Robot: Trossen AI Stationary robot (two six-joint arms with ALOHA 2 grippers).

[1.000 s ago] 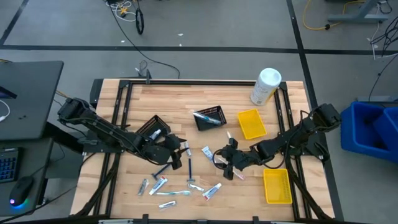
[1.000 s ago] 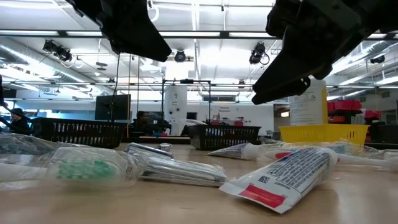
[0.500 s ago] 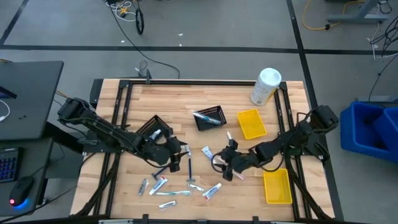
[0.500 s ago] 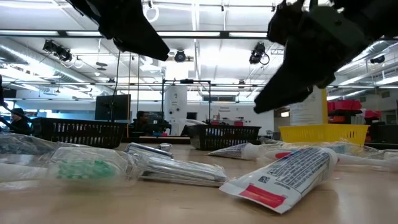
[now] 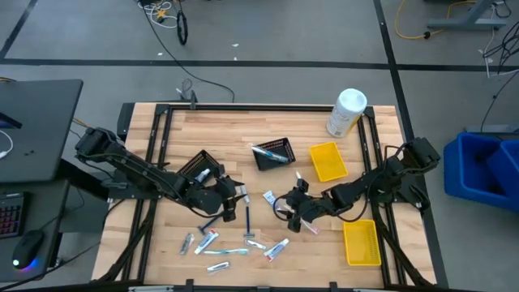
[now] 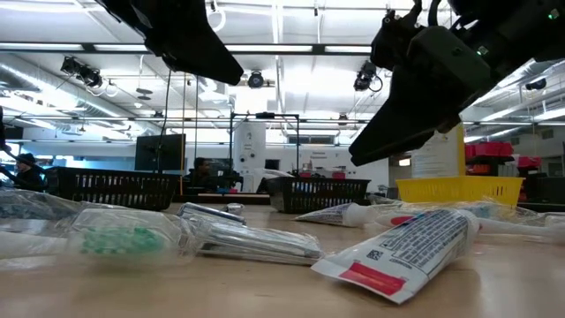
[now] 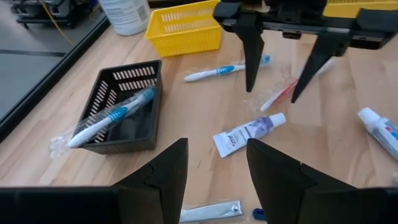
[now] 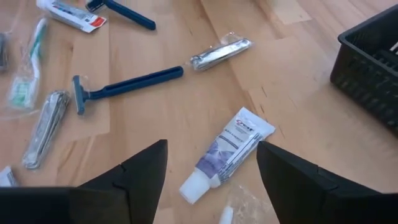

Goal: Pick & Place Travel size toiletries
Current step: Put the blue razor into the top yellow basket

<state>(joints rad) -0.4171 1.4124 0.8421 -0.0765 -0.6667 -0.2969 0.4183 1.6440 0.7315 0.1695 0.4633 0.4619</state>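
Right pincer (image 8: 208,180) spread, empty, above toothpaste tube (image 8: 227,152). You: lower straight, straddle tube, clench mid-body. Left pincer (image 7: 214,180) spread, idle at 9 o'clock.

floor (image 5: 268,32): grey concrete | ceiling lights (image 6: 256,79): on | blue bin (image 5: 486,166): right

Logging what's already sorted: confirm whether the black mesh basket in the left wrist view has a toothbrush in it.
Yes. A wrapped blue-and-white toothbrush lies slantwise inside the black mesh basket, one end sticking out over its rim.
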